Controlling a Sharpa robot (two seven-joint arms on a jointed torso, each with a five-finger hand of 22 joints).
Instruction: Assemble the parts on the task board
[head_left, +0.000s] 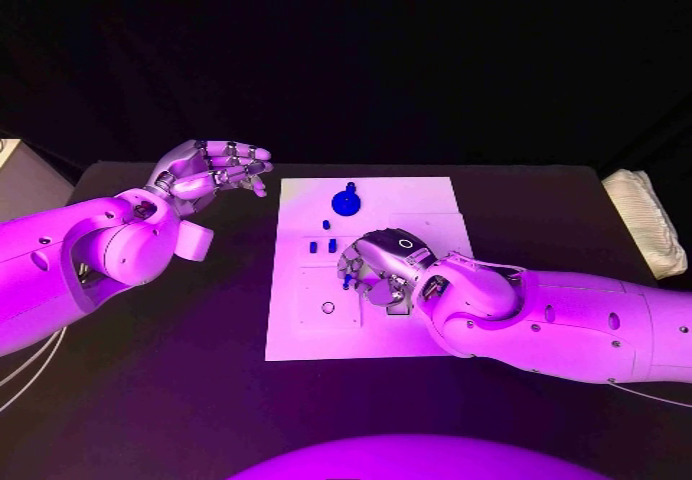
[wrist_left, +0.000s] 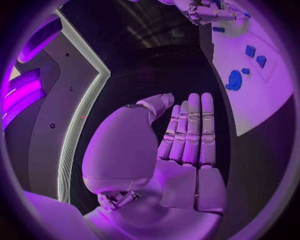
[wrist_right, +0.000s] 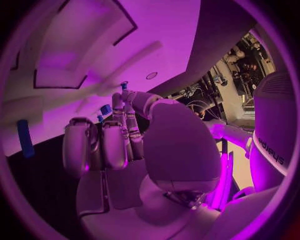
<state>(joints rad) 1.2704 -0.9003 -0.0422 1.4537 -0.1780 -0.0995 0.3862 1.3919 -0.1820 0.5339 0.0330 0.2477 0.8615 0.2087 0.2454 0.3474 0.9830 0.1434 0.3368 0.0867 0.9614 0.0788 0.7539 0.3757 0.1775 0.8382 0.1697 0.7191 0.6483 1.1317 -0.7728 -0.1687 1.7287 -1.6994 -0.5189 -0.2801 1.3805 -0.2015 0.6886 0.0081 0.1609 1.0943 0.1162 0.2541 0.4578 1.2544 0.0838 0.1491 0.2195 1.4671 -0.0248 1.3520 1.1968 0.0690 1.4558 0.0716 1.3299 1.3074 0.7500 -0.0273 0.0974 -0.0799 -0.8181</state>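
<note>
The white task board (head_left: 418, 200) lies in the middle of the black table. A round blue part (head_left: 346, 203) stands near the board's far edge, and two small blue parts (head_left: 322, 245) stand side by side further in. My right hand (head_left: 378, 268) hangs over the board's middle with its fingers bent down, and thumb and a finger pinch a small blue part (wrist_right: 124, 85). My left hand (head_left: 216, 168) is raised beyond the board's far left corner. Its fingers (wrist_left: 190, 130) are partly curled and hold nothing. The board (wrist_left: 250, 105), the round part (wrist_left: 234, 80) and the right hand (wrist_left: 212, 12) also appear in the left wrist view.
A pale padded roll (head_left: 643, 220) lies at the table's right edge. A small round hole (head_left: 327, 307) marks the board's near left part. Black tabletop surrounds the board on all sides.
</note>
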